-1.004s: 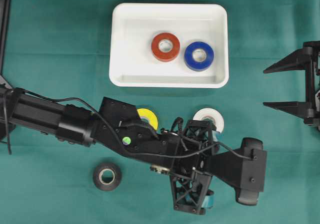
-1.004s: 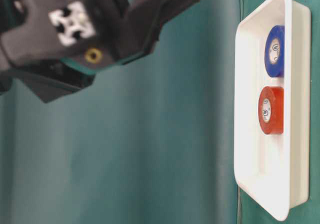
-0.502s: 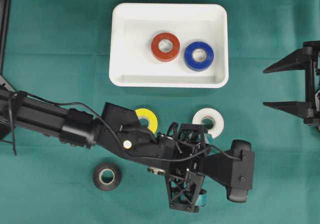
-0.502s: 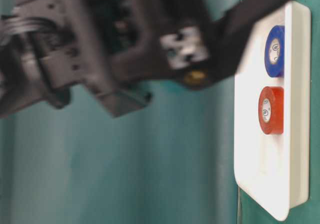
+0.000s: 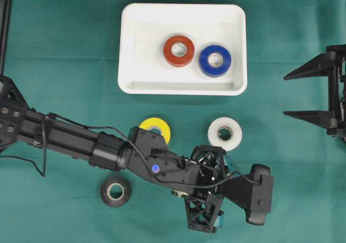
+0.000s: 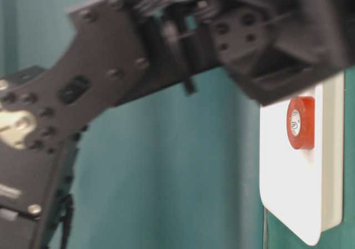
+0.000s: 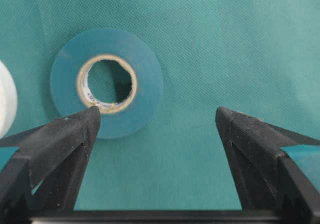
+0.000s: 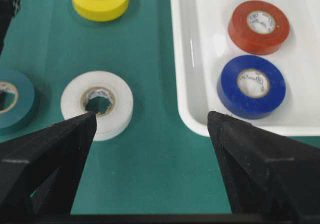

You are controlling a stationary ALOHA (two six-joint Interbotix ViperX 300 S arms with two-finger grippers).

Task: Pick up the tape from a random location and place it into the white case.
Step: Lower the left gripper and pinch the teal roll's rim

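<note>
The left arm is stretching from the left edge across the lower middle of the overhead view, its left gripper (image 7: 156,119) pointing down with jaws standing wide apart, gripping nothing. The right gripper (image 5: 303,93) is sitting at the right edge, jaws spread and empty.

- The white case (image 5: 130,48) is a shallow rectangular tray with rounded corners and a raised rim, lying flat on the green cloth.
- A red tape roll (image 5: 179,50) and a blue tape roll (image 5: 215,60) lie flat inside it, just beside each other.
- A teal tape roll (image 7: 106,82) lies flat on the cloth, its cardboard core facing up.
- A white tape roll (image 5: 225,133), a yellow tape roll (image 5: 155,128) and a black tape roll (image 5: 115,191) lie flat outside the case.
</note>
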